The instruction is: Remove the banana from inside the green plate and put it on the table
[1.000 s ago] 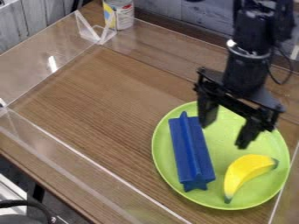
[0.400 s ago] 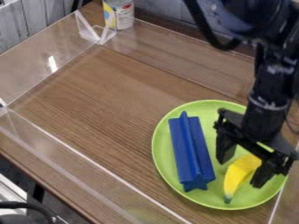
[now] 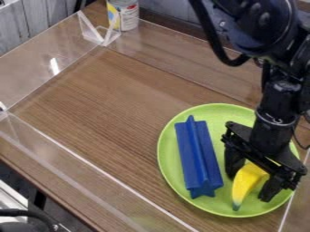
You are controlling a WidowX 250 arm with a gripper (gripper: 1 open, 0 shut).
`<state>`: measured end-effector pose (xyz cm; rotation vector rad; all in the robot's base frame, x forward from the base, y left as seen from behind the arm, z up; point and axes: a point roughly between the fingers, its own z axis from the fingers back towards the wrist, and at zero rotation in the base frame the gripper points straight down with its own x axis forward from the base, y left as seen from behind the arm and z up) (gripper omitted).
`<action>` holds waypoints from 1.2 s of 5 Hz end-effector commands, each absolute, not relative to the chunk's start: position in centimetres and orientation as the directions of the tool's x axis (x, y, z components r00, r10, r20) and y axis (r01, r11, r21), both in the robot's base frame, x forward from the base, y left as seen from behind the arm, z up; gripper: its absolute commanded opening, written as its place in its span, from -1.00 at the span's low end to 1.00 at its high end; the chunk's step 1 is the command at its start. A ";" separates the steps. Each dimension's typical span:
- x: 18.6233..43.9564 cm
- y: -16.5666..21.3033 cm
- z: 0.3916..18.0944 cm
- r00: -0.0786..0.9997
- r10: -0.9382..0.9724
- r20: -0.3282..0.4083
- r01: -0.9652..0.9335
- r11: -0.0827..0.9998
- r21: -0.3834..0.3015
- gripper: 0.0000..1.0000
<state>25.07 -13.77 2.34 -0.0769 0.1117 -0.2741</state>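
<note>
Banana (image 3: pixel 249 178) lies inside the green plate (image 3: pixel 182 124), toward the plate's near right part, with a long blue block (image 3: pixel 197 156) lying just beside it on the left. The gripper (image 3: pixel 259 169) points straight down over the fruit with its jaws spread wide, one black finger on either side of the yellow body, and nothing is held yet. The step in hand looks like the grasp itself. To do it well, the fingers should probably settle low enough to catch the banana across its thickest middle part, not near the tapering tip, since smooth curved plastic is likely to squirt out of a pinch made off centre. The left finger stands close to the blue block, so the closing stroke should stay clear of it; a nudge there could shift the block against the banana. Once the jaws close, a straight lift should clear the plate's shallow rim before any sideways travel toward the bare wood of the worktop (image 3: pixel 115 100), which has plenty of room to the left. A white container (image 3: pixel 121 14) stands at the far edge with a coloured label, but its writing is too small to read, and no other brand or text can be made out.
</note>
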 end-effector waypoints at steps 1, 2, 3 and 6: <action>25.2 -14.2 2.9 0.956 -0.287 -0.062 0.279 0.954 -0.111 1.00; 25.0 -14.3 2.8 0.956 -0.287 -0.057 0.279 0.953 -0.120 1.00; 24.9 -14.4 2.7 0.956 -0.287 -0.055 0.278 0.952 -0.128 1.00; 24.3 -14.8 2.5 0.956 -0.289 -0.049 0.279 0.949 -0.148 1.00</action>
